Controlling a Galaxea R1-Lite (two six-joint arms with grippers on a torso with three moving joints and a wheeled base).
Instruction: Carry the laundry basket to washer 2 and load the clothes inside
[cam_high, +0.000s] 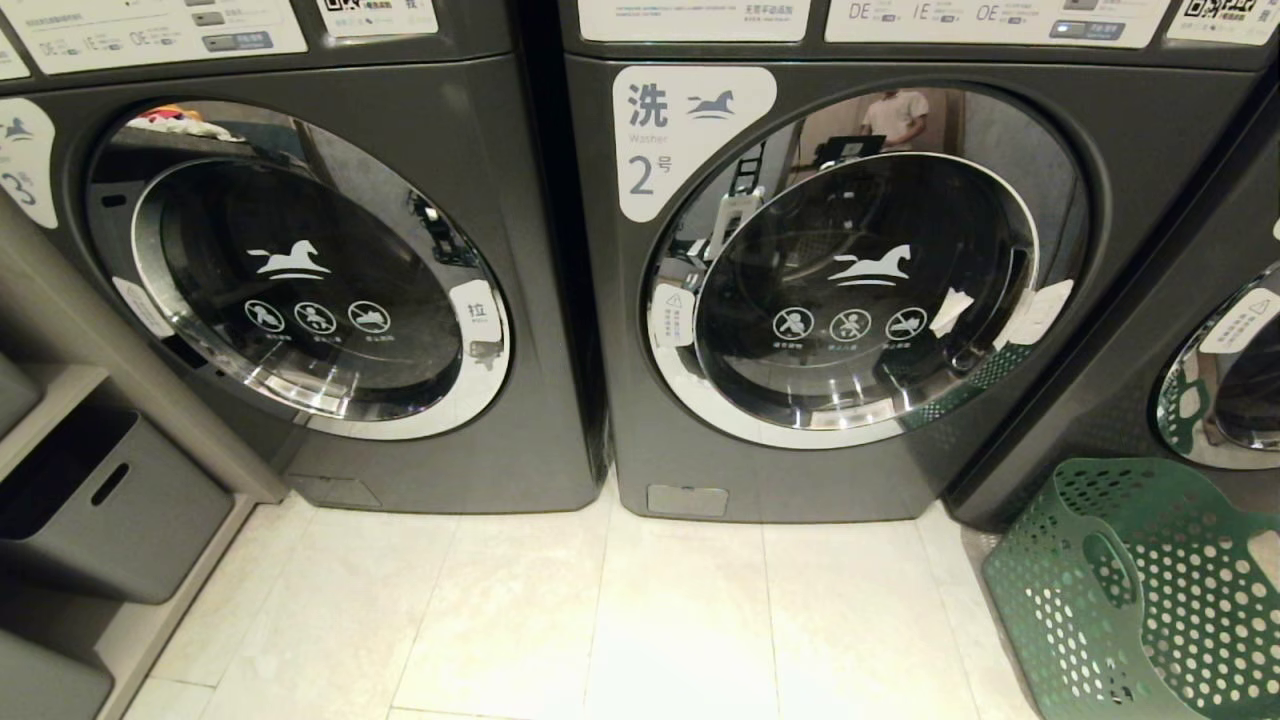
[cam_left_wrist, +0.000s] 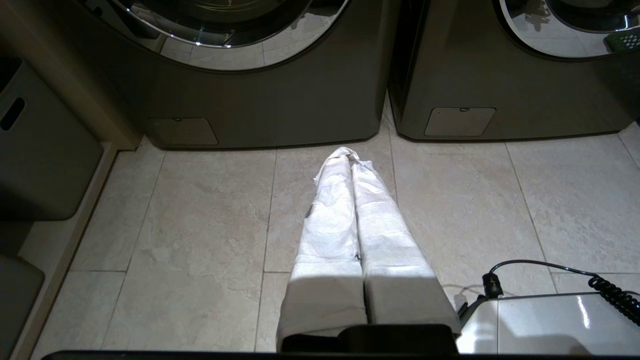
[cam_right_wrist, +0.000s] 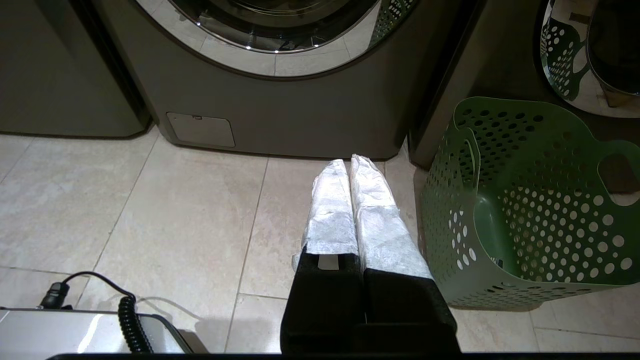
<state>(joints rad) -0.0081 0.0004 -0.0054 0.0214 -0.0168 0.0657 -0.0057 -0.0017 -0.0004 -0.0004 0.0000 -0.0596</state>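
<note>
1. Right gripper (cam_right_wrist: 349, 167): white-wrapped fingers pressed together, closed on nothing, hanging above the pale stone floor tiles (cam_right_wrist: 190, 210), tips aimed at the base of washer 2 (cam_right_wrist: 300, 107).
2. Left gripper (cam_left_wrist: 350, 157): same white-wrapped fingers, closed and empty, pointing at the seam between the two washers ahead of it. Neither arm shows in the head view.
3. The laundry basket (cam_high: 1150, 590), green perforated plastic with round holes and oval handle cut-outs, stands upright on the floor just beside the right gripper, in front of the washer to the right of washer 2. Its long axis runs roughly toward that washer, open top up. Inside shows only green bottom; no garment visible.
4. Washer 2 (cam_high: 1000, 470), dark grey front-loader with a chrome-rimmed round glass door (cam_high: 865, 290), door closed. White label (cam_high: 690, 140) reads "洗", "Washer", "2号", with a horse logo. Door glass carries a white horse mark and three round prohibition icons.
5. Left neighbour washer (cam_high: 480, 150): label partly cut, "3" readable; door tab reads "拉".
6. Grey storage bins (cam_high: 110, 500) on shelving at far left.
</note>
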